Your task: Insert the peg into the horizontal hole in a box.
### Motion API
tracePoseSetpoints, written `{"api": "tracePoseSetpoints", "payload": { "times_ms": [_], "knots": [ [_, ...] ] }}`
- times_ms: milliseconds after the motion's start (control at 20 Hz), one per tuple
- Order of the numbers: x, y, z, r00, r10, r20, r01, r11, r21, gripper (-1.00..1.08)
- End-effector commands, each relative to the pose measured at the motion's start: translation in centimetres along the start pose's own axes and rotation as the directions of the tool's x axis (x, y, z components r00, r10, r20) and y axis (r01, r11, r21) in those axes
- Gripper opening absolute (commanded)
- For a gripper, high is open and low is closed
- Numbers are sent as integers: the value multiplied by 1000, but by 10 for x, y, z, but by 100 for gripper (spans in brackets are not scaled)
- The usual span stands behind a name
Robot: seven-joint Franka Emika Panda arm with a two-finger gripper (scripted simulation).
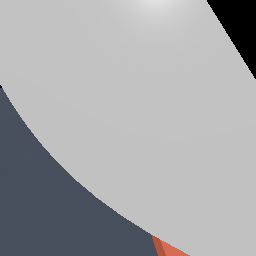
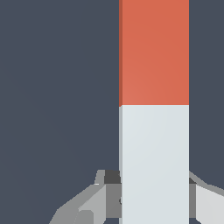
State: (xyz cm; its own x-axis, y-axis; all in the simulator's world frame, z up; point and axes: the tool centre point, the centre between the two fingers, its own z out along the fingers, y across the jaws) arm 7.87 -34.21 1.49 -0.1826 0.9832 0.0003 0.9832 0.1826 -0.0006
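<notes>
In the wrist view the peg [image 2: 154, 109] runs straight up and down the picture, its red-orange part [image 2: 154, 52] at the top and its white-grey part [image 2: 154, 162] at the bottom. My gripper [image 2: 152, 186] holds the white-grey part. A grey finger [image 2: 109, 197] lies against one side and another finger [image 2: 202, 201] against the other, with no gap showing. In the exterior view only a corner of the peg's red-orange part [image 1: 169, 248] shows at the bottom edge. The box and its hole are out of view.
A large light grey rounded body [image 1: 150, 110], very close to the camera, fills most of the exterior view. Dark blue-grey floor [image 1: 50, 200] shows beneath it and also lies behind the peg in the wrist view [image 2: 57, 87].
</notes>
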Motion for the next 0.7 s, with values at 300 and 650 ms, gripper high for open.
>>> {"api": "tracePoseSetpoints", "payload": {
  "times_ms": [300,650],
  "knots": [
    [10,0,-2,1000,-1,0,1,1000,0,-100],
    [33,-1,-8,1000,-3,0,3,1000,0,-100]
  ]
}}
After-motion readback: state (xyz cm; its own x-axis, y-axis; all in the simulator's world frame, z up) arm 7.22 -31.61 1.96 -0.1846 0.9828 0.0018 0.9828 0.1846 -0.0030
